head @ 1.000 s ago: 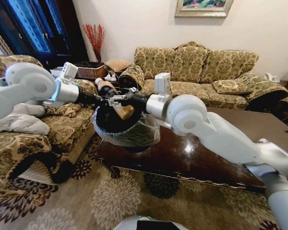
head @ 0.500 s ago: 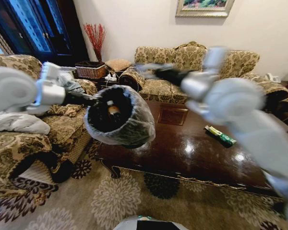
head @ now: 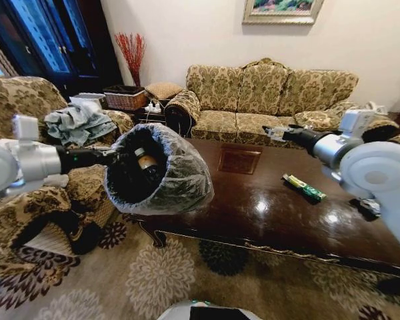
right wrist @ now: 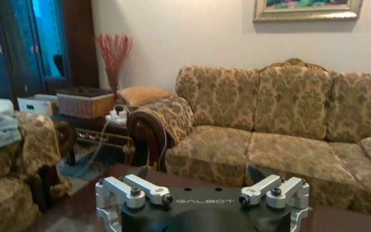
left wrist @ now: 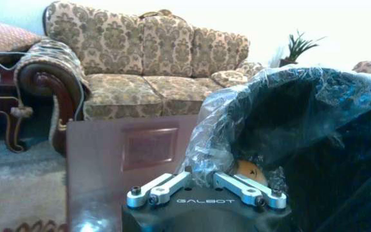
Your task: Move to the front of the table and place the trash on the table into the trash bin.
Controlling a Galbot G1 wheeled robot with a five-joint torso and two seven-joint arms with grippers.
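- At centre-left of the head view, the left gripper clamps the rim of the trash bin, holding it tipped off the floor at the table's left end.
- A tan bottle lies inside the bin.
- At right, the right gripper hangs open and empty above the table, up and left of the green-yellow packet.

My bin: black, grey see-through liner
Bottle inside: tan, white cap
Packet: green and yellow
Table: glossy dark brown
Sofa: tan-gold floral
Rug: beige, dark medallions
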